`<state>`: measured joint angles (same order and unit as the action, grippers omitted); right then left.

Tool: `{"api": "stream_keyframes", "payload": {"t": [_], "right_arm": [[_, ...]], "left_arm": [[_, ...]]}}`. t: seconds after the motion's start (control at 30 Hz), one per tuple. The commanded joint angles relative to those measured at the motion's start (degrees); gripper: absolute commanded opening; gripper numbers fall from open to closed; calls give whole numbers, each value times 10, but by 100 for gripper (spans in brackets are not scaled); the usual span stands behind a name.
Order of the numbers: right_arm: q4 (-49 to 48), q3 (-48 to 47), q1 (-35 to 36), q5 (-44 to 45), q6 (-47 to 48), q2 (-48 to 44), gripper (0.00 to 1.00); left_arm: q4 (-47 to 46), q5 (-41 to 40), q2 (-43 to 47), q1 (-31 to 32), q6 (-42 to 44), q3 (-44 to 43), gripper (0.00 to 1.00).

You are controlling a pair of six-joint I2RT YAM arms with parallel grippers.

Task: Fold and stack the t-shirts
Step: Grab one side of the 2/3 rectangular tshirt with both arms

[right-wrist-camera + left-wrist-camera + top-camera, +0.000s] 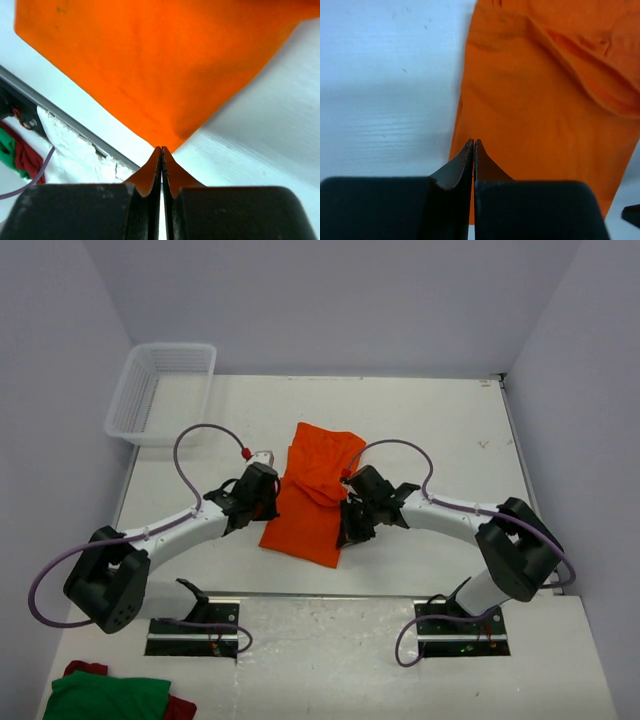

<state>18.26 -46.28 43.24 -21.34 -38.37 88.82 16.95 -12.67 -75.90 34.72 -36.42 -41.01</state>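
One bright orange t-shirt [310, 502] lies folded into a long strip in the middle of the table, with a looser fold at its far end. My left gripper [264, 502] is shut. Its tips [473, 142] sit over the shirt [540, 105] just inside its left edge, and the cloth there is smooth. My right gripper [350, 530] is shut at the shirt's near right corner. In the right wrist view the corner of the cloth [160, 75] comes down to a point right at the tips [161, 148] and looks slightly raised.
A clear plastic basket [162, 390] stands at the far left of the table. Green and red cloths [110, 695] lie on the near left, beyond the table's front edge [75, 125]. The right arm's base [432, 619] is at the near right.
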Motion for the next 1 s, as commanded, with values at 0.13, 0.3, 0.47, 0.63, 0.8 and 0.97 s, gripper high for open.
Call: {"api": "stream_keyframes", "payload": {"t": [0.13,0.3,0.47,0.63,0.8,0.97], "right_arm": [[93,-93,4,65,41,-8,0],[108,-157,4,71,47,51,0],[114,-215,4,75,51,125,0],[113,-254,2,89,48,181,0],[119,-289,-20,104,42,230,0],[156,-342,-61,116,39,253,0]], "left_arm": [[-97,33,64,36,-21,80,0],[-106,41,63,35,-31,112,0],[-113,43,75,36,-35,138,0],[-118,52,91,36,-42,169,0],[-116,59,114,35,-48,193,0],[-114,72,131,36,-57,215,0]]}}
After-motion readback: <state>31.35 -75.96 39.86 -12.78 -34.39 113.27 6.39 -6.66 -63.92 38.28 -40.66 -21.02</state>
